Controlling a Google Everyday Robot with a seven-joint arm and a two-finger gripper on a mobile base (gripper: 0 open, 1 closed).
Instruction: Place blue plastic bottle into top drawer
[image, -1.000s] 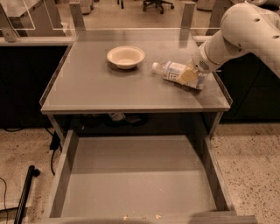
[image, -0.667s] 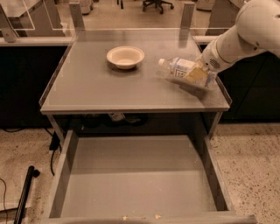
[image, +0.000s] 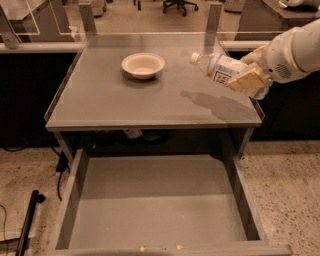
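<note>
The blue plastic bottle (image: 220, 68) is a small clear bottle with a white cap and a white label. It is tilted, cap to the upper left, and held in the air above the right part of the grey tabletop (image: 110, 100). My gripper (image: 247, 75) is shut on the bottle's lower end, with cream fingers (image: 245, 79) around it, at the right edge of the view. The top drawer (image: 160, 200) stands pulled out below the table, wide and grey, with nothing in it.
A cream round bowl (image: 143, 65) sits on the tabletop at the back centre. Clear panels and posts stand behind the table. A black pole (image: 27, 222) and cables lie on the speckled floor at the left of the drawer.
My gripper has lifted the bottle off the tabletop and carried it up and a little to the right. Its shadow now lies on the table below it.
</note>
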